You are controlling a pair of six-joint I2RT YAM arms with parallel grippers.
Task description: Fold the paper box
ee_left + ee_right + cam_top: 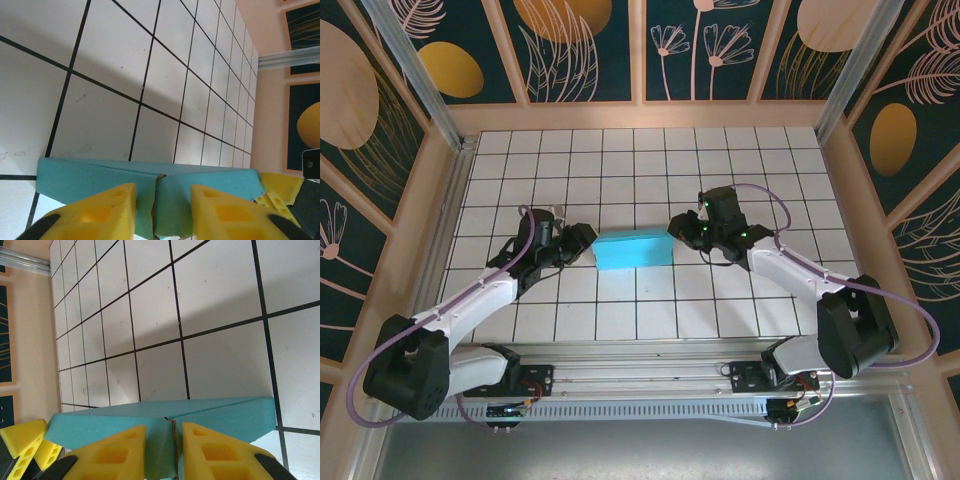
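- Left end effector (pixel 582 243): butted against the left end of the paper box (pixel 632 250). Jaws are closed and grip that end. The yellow fingers (pixel 95 212) lie on the end face, one each side of the flap seam (pixel 156 205). My read is that it helps hold the box up by this end.
- Paper box: flat blue block, blue side out, held tilted above mid-worktop (pixel 620 170) and pinned between the two end effectors. The folding looks nearly done. The left seam edge is ragged and not fully tight.
- Right end effector (pixel 680 232): mirror pose at the box's right end, also gripping. Its fingers (pixel 220 455) straddle that end's seam.
- The opposed grips probably keep the box steady while the flaps seat. If one side pushes harder, the box could shift or buckle.
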